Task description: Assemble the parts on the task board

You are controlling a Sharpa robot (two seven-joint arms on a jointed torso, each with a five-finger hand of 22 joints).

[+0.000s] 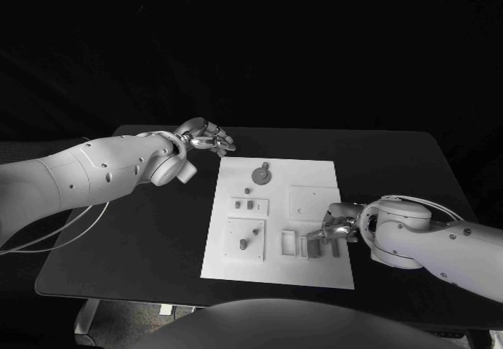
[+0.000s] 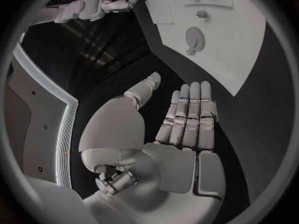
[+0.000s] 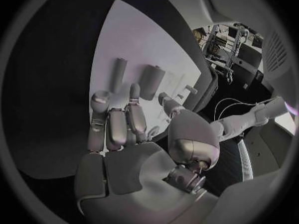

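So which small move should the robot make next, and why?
Probably lower the right robot hand onto the upright parts at the task board's near edge: it hovers open just above them, holding nothing, while the left robot hand rests open off the board.

Both robot hands (image 1: pixel 206 136) (image 1: pixel 334 227) empty, fingers extended.

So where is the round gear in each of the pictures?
Head view: the gear lies near the far end of the board, close to the left hand.
Left wrist view: the gear lies on the board beyond the fingertips.
Right wrist view: I cannot find it there.
Shared landmark: the white board, seen in all three.
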